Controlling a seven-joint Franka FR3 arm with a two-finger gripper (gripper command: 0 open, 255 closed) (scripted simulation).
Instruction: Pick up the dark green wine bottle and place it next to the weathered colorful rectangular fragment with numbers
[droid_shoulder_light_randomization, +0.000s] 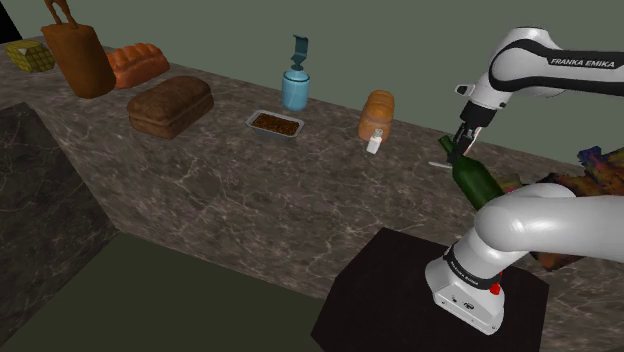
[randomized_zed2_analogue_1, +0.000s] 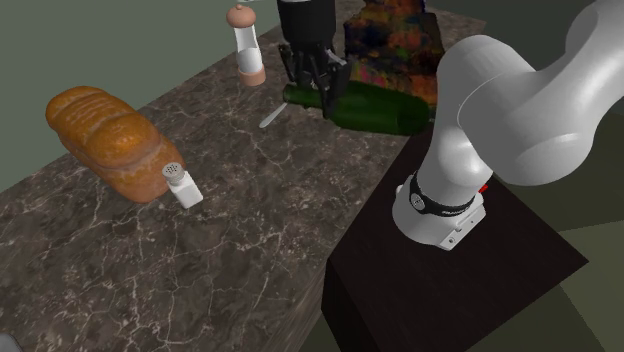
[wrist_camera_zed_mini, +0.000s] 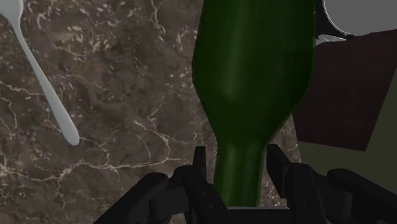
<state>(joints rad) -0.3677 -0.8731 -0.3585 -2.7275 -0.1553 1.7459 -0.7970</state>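
The dark green bottle lies on its side on the marble tabletop, just in front of the colourful fragment. Its neck points away from the black stand and its wide end lies near the stand's corner.

The gripper hangs straight down over the neck. In the wrist view the 2 fingers stand apart, 1 on each side of the neck. A thin strip of tabletop shows between 1 finger and the glass, so the bottle is straddled but not clasped.

A white spoon lies on the tabletop near the neck, apart from it. In the second exterior view a pepper mill stands beyond the gripper. An orange-brown loaf lies well apart at that view's left, with a small white shaker standing upright beside its near end.

In the shoulder view the bottle shows below the gripper, partly behind the arm's lower link, and the fragment is at that view's right edge.
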